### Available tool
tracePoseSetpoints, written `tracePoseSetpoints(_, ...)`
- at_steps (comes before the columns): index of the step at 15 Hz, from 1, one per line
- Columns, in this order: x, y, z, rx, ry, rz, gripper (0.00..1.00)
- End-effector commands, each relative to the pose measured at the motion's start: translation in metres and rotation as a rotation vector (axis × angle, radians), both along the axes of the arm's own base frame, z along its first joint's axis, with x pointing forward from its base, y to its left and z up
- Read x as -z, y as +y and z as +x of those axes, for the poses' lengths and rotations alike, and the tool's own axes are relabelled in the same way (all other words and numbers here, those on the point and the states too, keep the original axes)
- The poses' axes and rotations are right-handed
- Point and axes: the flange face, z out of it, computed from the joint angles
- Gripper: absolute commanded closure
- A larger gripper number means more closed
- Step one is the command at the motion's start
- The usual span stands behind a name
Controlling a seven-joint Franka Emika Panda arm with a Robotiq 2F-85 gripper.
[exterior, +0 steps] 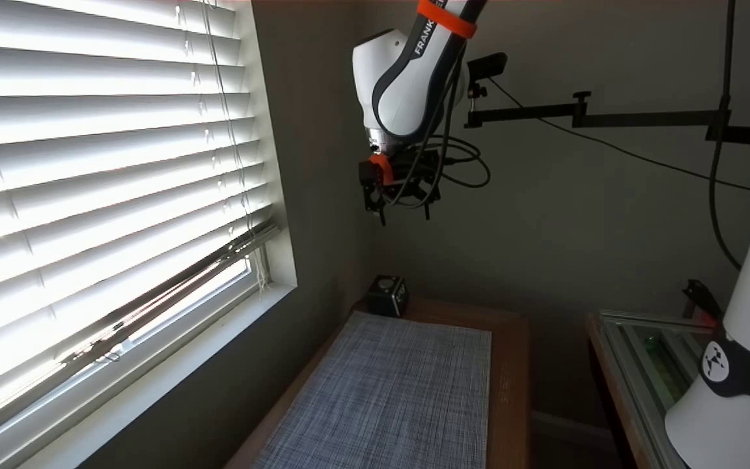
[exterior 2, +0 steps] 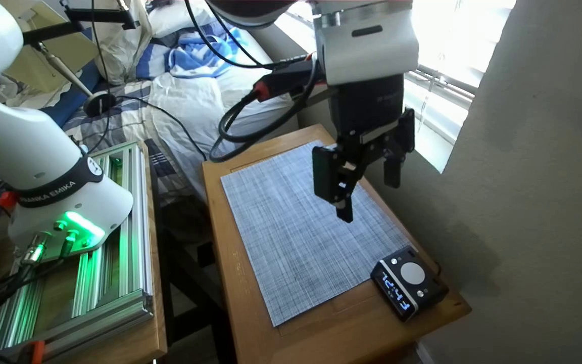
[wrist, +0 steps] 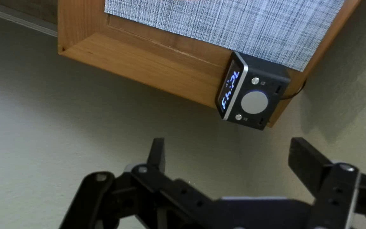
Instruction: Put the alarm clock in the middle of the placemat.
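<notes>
The alarm clock (exterior 2: pixel 412 285) is a small black box with a lit display and a pale round disc on top. It stands upright on the wooden tabletop (exterior 2: pixel 321 336) at a corner, beside the placemat's short edge; I cannot tell if they touch. It also shows in an exterior view (exterior: pixel 386 298) and in the wrist view (wrist: pixel 254 101). The grey woven placemat (exterior 2: pixel 291 227) lies flat; it also shows in an exterior view (exterior: pixel 407 391) and in the wrist view (wrist: pixel 221 25). My gripper (exterior 2: pixel 369 201) is open and empty, high above the table, as an exterior view (exterior: pixel 405 218) and the wrist view (wrist: pixel 227 140) show.
A wall and a window with blinds (exterior: pixel 108 163) run along the table's long side. A thin cord (wrist: pixel 295 93) comes from behind the clock. The robot base stands on a separate metal-framed table (exterior 2: pixel 142 242). A bed (exterior 2: pixel 195 101) is behind. A camera boom (exterior: pixel 642 119) crosses the back wall.
</notes>
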Motion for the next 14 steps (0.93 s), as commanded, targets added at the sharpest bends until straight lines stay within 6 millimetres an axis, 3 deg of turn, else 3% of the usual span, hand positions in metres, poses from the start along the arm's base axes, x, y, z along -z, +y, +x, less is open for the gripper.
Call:
tracePoseSetpoints(1,0.001,-0.001,0.000,-0.001,0.004,0.000,0.00)
tracePoseSetpoints(6,0.000,-0.002,0.003,0.022,0.023,-0.012,0.00)
tracePoseSetpoints(14,0.075,-0.027,0.024,0.145,0.062,0.094,0.00)
